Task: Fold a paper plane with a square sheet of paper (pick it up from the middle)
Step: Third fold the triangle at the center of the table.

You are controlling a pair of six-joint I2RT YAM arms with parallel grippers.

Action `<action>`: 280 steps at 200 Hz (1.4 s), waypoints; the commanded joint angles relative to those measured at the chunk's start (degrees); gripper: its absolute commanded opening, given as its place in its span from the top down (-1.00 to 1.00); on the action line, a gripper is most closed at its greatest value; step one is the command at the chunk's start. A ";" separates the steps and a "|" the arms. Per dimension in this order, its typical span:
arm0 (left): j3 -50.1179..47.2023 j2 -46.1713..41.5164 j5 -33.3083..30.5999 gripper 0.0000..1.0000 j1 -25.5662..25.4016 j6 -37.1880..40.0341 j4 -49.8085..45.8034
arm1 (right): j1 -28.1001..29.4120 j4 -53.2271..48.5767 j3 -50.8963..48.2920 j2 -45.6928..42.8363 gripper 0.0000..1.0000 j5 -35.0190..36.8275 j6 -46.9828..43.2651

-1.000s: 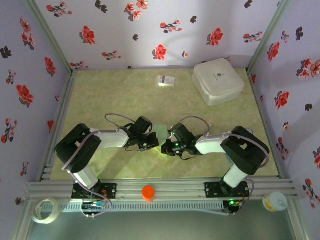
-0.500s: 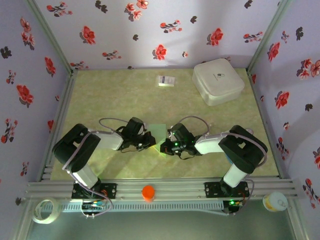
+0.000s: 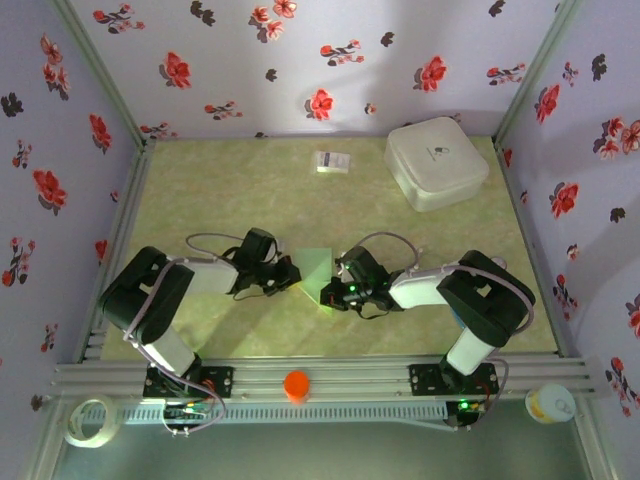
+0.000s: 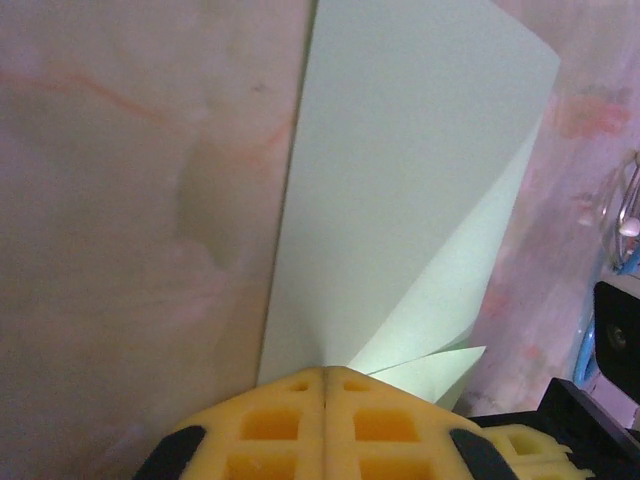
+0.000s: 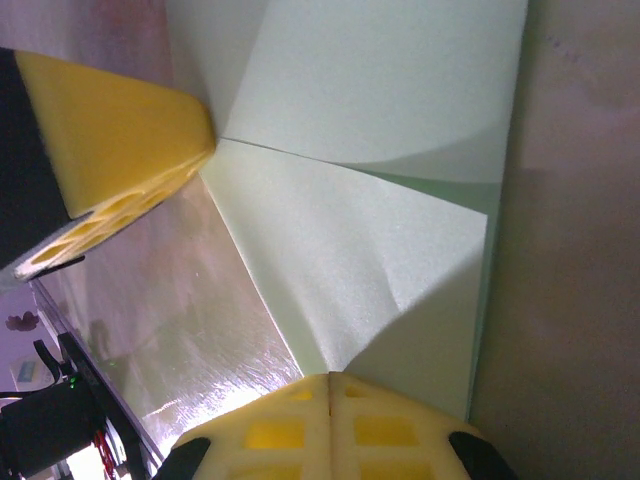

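Over the past second the left gripper (image 3: 288, 277) has drawn back towards its own side, and the square sheet of paper (image 3: 315, 267), held just above the table between both grippers, now shows more of its face and is curled over on itself. Both the left gripper and the right gripper (image 3: 336, 291) have their jaws closed flat on edges of the sheet; in my judgement the sheet is already folded in half and a corner fold is being made. The print on the small white card (image 3: 332, 161) and the dark mark on the white box (image 3: 436, 162) are too small to read.
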 commanded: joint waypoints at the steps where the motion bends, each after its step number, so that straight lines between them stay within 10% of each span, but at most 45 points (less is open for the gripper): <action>1: 0.48 0.07 -4.84 1.00 2.59 3.17 -8.02 | -0.09 -7.74 -2.19 1.79 1.00 2.24 -0.12; 134: 2.62 -10.84 -4.36 1.00 2.30 3.52 -12.74 | -0.03 -9.11 -1.51 0.89 1.00 3.08 -1.00; 280: 3.08 1.80 -8.46 1.00 -3.91 4.32 -12.65 | -0.03 -11.05 4.40 -2.98 0.99 1.37 -2.58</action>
